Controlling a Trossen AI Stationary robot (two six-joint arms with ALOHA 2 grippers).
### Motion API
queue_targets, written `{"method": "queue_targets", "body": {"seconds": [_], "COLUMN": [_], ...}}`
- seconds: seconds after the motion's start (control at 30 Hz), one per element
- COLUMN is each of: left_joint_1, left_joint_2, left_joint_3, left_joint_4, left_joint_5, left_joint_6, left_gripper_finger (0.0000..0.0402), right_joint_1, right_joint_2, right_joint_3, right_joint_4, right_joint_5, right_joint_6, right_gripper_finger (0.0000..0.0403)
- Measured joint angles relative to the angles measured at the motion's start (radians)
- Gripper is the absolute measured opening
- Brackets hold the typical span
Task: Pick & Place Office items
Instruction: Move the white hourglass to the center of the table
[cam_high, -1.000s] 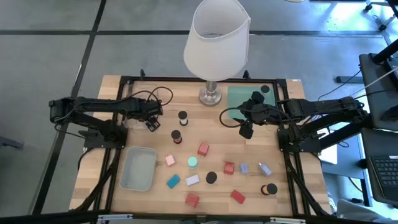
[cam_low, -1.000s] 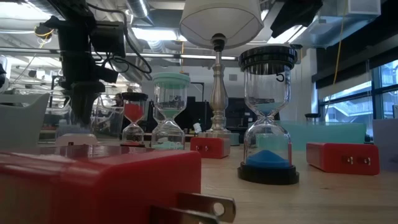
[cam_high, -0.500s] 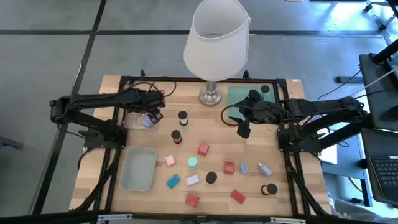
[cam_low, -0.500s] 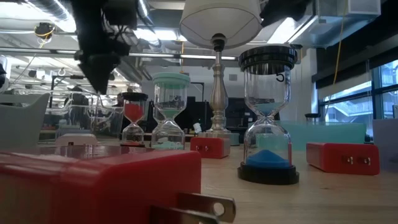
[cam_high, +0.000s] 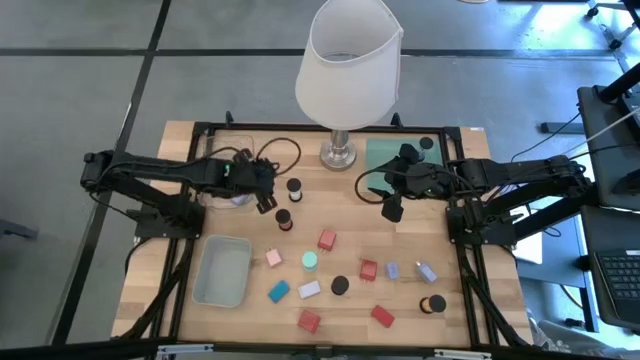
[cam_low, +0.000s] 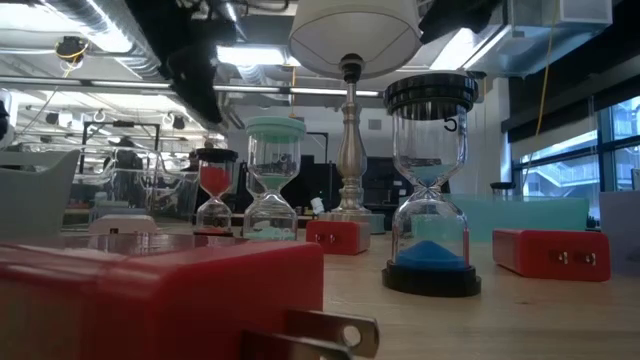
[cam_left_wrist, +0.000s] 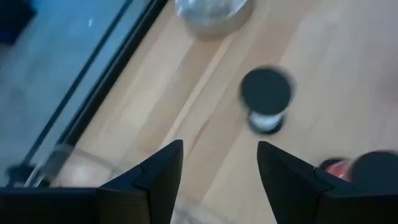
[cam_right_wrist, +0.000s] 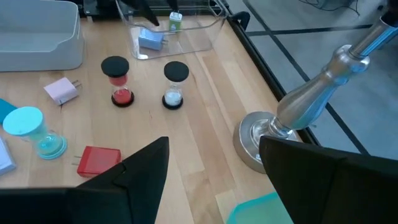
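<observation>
- High view: the grey-blue bin (cam_high: 204, 262) lies nearer the picture's bottom than the left jaws, off to one side, and the clear tray (cam_high: 216, 193) sits just behind them.
- The left gripper (cam_high: 266, 199) hangs over the wood with its jaws parted to a middling gap and nothing between them.
- The black-capped white sand timer (cam_left_wrist: 266, 99) stands upright just ahead of those jaws, a little off their centre line. The red sand timer (cam_high: 284, 218) is near, off to one side.
- To do this pick well, I judge the wrist should first line the gap up on the white timer's narrow waist, then come down level and close gently. It is tall and looks easy to tip.
- The other office items (cam_high: 327, 240), blocks and caps, lie scattered further along, well apart from both grippers.
- The right gripper (cam_high: 393, 208) waits near the lamp base (cam_right_wrist: 256, 144). Its jaws are apart and empty.
</observation>
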Motion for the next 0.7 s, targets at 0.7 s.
{"method": "queue_targets", "body": {"seconds": [0.7], "left_joint_1": [-0.064], "left_joint_2": [0.000], "left_joint_3": [-0.064], "left_joint_4": [0.178], "left_joint_5": [0.052], "left_joint_6": [0.054], "left_gripper_finger": [0.0292], "right_joint_1": [0.000], "right_joint_2": [0.000], "right_joint_3": [0.000], "right_joint_4": [0.000], "right_joint_5": [0.003], "right_joint_6": [0.004], "right_gripper_finger": [0.0253]}}
